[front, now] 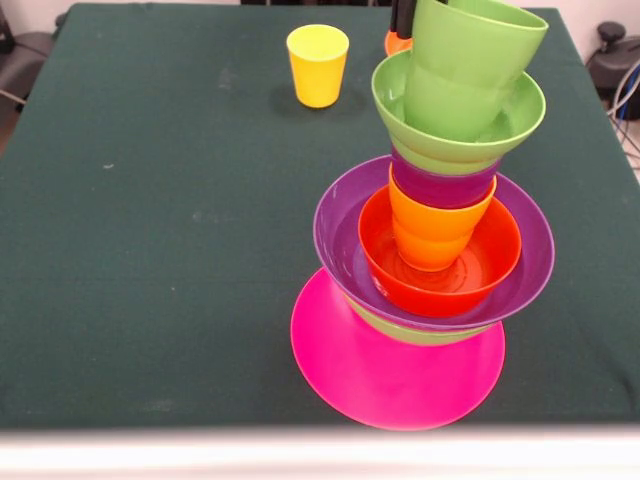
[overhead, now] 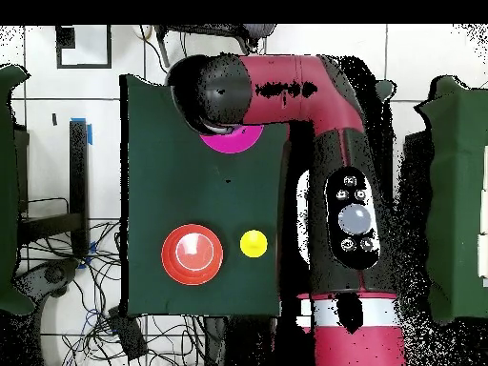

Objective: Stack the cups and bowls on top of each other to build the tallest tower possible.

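Note:
The tower rises from a wide pink plate [front: 398,372]. Above it come a light green bowl [front: 420,334], a wide purple bowl [front: 525,250], an orange-red bowl [front: 480,270], an orange cup [front: 435,228], a purple cup [front: 445,187], another light green bowl [front: 400,105] and a tilted light green cup [front: 470,60]. A dark piece of my gripper [front: 403,15] shows at the top edge, close behind that cup's left side. Whether it touches the cup is hidden. From overhead, my arm [overhead: 286,86] covers the tower except the pink rim [overhead: 232,143].
A yellow cup [front: 318,65] [overhead: 253,243] stands upright by itself on the dark green cloth [front: 150,220]. Another orange-red bowl [overhead: 193,254] sits beside it, mostly hidden behind the tower in the front view [front: 395,44]. The tower stands near the table's front edge.

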`<state>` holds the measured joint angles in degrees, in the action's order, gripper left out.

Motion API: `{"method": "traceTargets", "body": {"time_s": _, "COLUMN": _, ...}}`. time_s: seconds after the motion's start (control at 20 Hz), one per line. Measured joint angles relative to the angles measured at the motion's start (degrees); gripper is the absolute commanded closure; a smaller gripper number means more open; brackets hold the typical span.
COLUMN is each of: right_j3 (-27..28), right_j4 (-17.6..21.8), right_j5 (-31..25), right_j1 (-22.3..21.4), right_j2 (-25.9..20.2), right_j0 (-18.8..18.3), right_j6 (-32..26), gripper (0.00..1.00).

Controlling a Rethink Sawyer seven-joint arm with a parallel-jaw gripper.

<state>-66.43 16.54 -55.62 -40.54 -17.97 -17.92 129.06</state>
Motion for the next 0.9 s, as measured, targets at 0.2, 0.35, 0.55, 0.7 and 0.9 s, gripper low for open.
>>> {"method": "traceTargets", "body": {"time_s": 0.2, "right_j3": -0.02, "right_j4": -0.01, "right_j5": 0.43, "right_j1": -0.01, "right_j2": 0.48, "right_j0": 0.21, "right_j6": 0.00, "gripper": 1.00}}
{"method": "traceTargets", "body": {"time_s": 0.35, "right_j3": -0.02, "right_j4": -0.06, "right_j5": 0.52, "right_j1": -0.01, "right_j2": 0.72, "right_j0": 0.50, "right_j6": 0.00, "gripper": 1.00}}
{"method": "traceTargets", "body": {"time_s": 0.55, "right_j3": -0.02, "right_j4": -0.12, "right_j5": 0.51, "right_j1": 0.02, "right_j2": 0.73, "right_j0": 0.80, "right_j6": 0.00, "gripper": 1.00}}
{"method": "traceTargets", "body": {"time_s": 0.7, "right_j3": -0.05, "right_j4": -0.27, "right_j5": 0.51, "right_j1": 0.06, "right_j2": 0.73, "right_j0": 0.93, "right_j6": 0.00, "gripper": 1.00}}
{"method": "traceTargets", "body": {"time_s": 0.9, "right_j3": -0.05, "right_j4": -0.39, "right_j5": 0.51, "right_j1": 0.09, "right_j2": 0.73, "right_j0": 1.00, "right_j6": 0.00, "gripper": 1.00}}
